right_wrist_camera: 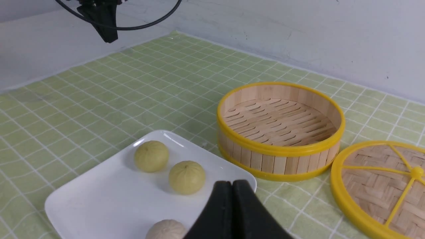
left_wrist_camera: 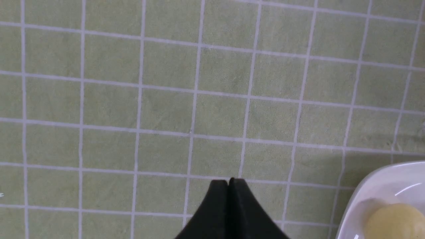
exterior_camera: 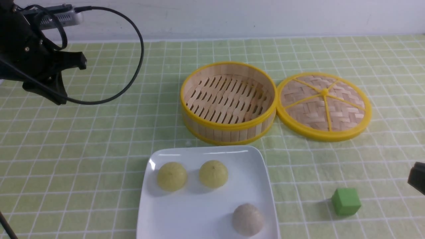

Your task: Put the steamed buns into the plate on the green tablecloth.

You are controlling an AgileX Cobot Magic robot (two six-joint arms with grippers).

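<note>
And here's the picture: all three buns are sitting on the plate [exterior_camera: 199, 212], which lies flat on the green tablecloth [exterior_camera: 83, 149]. One yellow bun [exterior_camera: 171, 176] is at the plate's back left, the second yellow bun [exterior_camera: 213, 174] is close beside it, apart by a sliver, and the grey bun [exterior_camera: 247, 219] is down near the plate's front right edge. The basket [exterior_camera: 229, 131] just behind the plate is empty, its lid [exterior_camera: 323, 103] lies behind and to the right of the plate, and a green cube [exterior_camera: 346, 201] sits off the plate's right side. The left gripper [left_wrist_camera: 229, 182] hangs high, well left of the plate, fingers pressed together on nothing. The right gripper [right_wrist_camera: 231, 183] is out past the plate's right side, fingers likewise pinched together and empty. By my read the loading is done, so the job now is a clean finish: keep both arms high and wide of the plate, and mind that grey bun, which looks the easiest to knock off.
</note>
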